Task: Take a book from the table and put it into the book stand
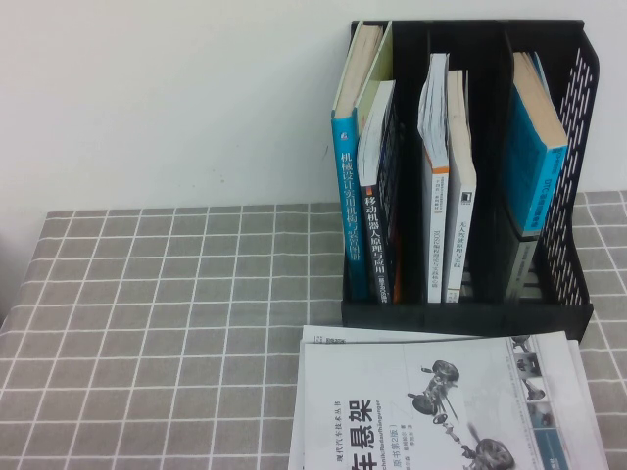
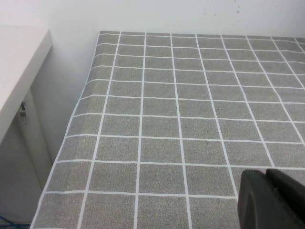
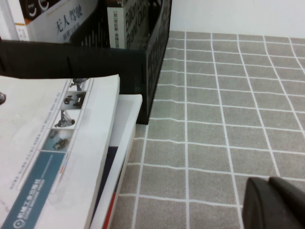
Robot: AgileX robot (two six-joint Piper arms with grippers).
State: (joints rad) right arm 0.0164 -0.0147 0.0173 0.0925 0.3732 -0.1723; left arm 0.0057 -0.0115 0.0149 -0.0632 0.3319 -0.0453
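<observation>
The book (image 1: 441, 411), white with a big black title and a grey suspension drawing, lies flat on the table (image 1: 167, 323) at the front, just before the black book stand (image 1: 470, 308). It also shows in the right wrist view (image 3: 43, 143), lying on top of another white book (image 3: 125, 138). The stand (image 3: 155, 62) holds several upright books in its three compartments. My left gripper (image 2: 266, 175) is shut and empty above bare cloth near the table's left edge. My right gripper (image 3: 269, 181) is shut and empty above the cloth to the right of the books. Neither gripper shows in the high view.
The table's left edge (image 2: 71, 119) drops beside a white wall, with a white shelf (image 2: 19, 67) past it. The stand stands against the back wall. Grid cloth lies open left of the stand (image 1: 196, 274) and right of the books (image 3: 224, 109).
</observation>
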